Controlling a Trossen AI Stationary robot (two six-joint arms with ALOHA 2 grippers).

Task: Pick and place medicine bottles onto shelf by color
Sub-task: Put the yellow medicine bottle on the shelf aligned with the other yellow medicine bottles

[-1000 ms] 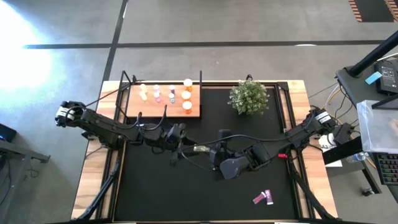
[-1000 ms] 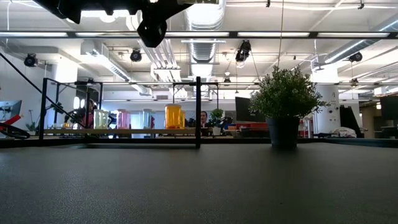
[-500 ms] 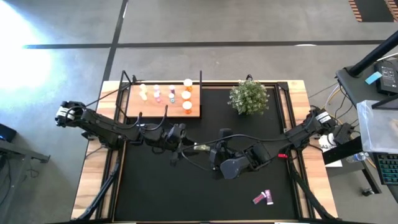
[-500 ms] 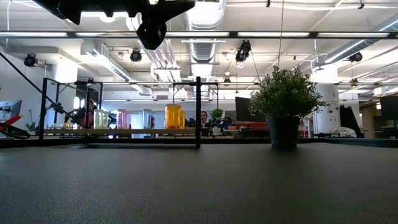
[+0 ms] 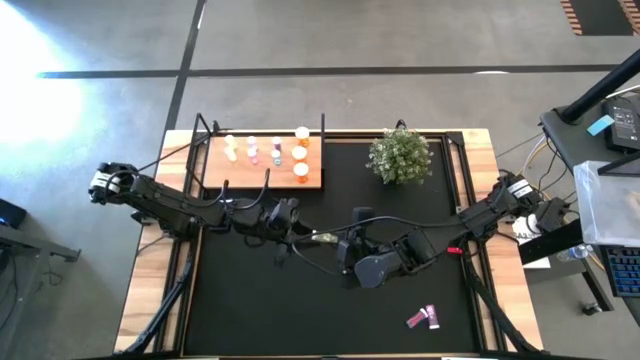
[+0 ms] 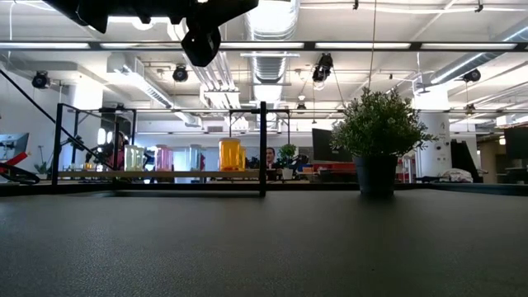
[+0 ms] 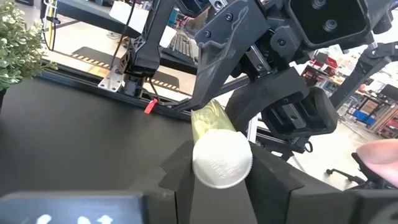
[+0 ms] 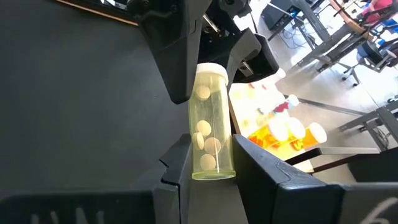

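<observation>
I have both arms meeting over the middle of the black mat (image 5: pixel 300 300), a little nearer me than the shelf (image 5: pixel 262 176). Between them hangs a pale yellow medicine bottle (image 8: pixel 210 134) with a white cap and pale tablets inside, held well above the mat. The right pincer (image 8: pixel 210 163) is clamped on the bottle's base end, its fingers tight against both sides. The left pincer (image 7: pixel 221 169) has its fingers pressed in on the white cap (image 7: pixel 222 158) at the opposite end, so each pincer grips one end of the same bottle (it lies roughly level between them in the high view (image 5: pixel 322 238)). The shelf sits at the far left of the bench (image 5: pixel 150 300), and several bottles stand on its wooden board: an orange one (image 5: pixel 300 172) at its near right, another orange one (image 5: pixel 299 152) behind it, and a row of smaller pinkish and pale ones farther left, whose colours I cannot sort out exactly from here. A potted green plant (image 5: pixel 400 157) stands to the right of the shelf at the far edge of the mat. At the near right of the mat two pink bottles (image 5: pixel 422 319) lie on their sides, just beside each other.
</observation>
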